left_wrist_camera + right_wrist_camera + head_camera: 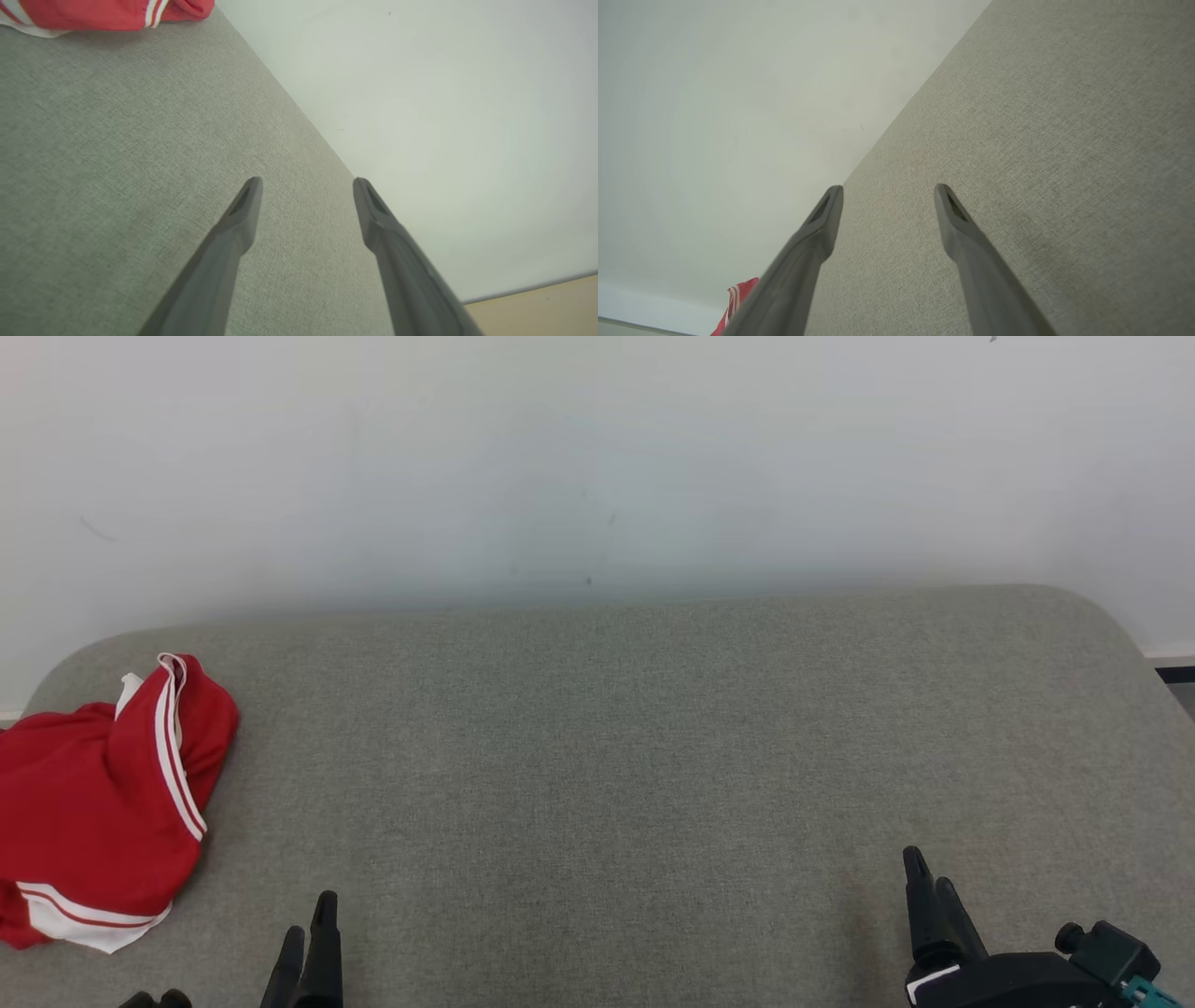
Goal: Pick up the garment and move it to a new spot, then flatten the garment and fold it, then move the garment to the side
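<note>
Early stage, by the look of it. The red garment (pixel 98 803) with white stripe trim lies bunched in a heap at the far left edge of the grey fabric-covered worktop (pixel 607 756), partly running out of the head view. I can't tell if it's shorts or a top. It's crumpled, with layers overlapping and the hem band twisted under, so it isn't flattened and isn't folded.

The left end effector (pixel 311 919) sits low at the near edge, just right of the heap and apart from it. Its fingers are spread and nothing is between them, which the left wrist view confirms (pixel 306 182). That view shows bare fabric under the tips and the garment (pixel 93 14) up in the corner. The right end effector (pixel 927 868) is well apart on the opposite side, also spread wide and holding nothing (pixel 888 187). A sliver of the garment (pixel 738 298) peeks past its finger in the right wrist view.

Judgement: nothing done yet — pick-up, relocation, flattening, folding and the final shift aside all remain. The middle of the worktop is the obvious new spot, with the white wall (pixel 597 457) behind it. The left arm is the closer one for the first grab. One caveat: a heap at the side could also be an end state, but the mess argues against that.
</note>
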Tool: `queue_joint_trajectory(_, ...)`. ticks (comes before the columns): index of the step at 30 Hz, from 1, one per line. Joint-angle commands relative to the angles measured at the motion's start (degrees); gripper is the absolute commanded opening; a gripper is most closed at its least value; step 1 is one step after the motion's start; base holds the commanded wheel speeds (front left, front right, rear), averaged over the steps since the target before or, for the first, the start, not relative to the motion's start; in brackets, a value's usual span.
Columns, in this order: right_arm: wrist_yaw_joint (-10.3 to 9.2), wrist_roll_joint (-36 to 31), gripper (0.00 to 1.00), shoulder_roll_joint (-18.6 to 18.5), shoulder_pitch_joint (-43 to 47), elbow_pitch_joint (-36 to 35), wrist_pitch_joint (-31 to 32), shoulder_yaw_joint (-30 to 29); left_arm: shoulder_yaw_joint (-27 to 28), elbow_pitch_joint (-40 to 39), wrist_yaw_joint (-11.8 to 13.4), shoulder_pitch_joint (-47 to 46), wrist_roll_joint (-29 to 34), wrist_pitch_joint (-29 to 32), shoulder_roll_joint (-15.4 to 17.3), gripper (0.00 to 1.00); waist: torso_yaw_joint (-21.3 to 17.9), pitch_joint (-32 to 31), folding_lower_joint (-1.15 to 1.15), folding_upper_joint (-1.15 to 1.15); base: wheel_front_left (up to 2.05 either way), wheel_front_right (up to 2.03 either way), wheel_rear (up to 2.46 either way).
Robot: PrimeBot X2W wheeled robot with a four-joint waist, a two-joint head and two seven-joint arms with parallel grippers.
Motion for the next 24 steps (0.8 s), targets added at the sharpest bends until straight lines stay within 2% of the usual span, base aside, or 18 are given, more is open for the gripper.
queue_joint_trajectory(1,-0.05,-1.63,1.00,-0.17,-0.99,-0.33,-0.49,0.31,-0.15,-0.88,-0.01,0.01,1.89,-0.53,0.31,1.00,0.01,-0.10,0.00,0.00,0.00,0.00,0.00)
queue_joint_trajectory(24,-0.07,-21.38,1.00,-0.21,-1.93,0.80,-3.23,1.50,0.44,-1.84,1.00,-0.73,23.56,-4.45,0.44,1.00,-0.02,0.62,0.00,0.00,0.00,0.00,0.00)
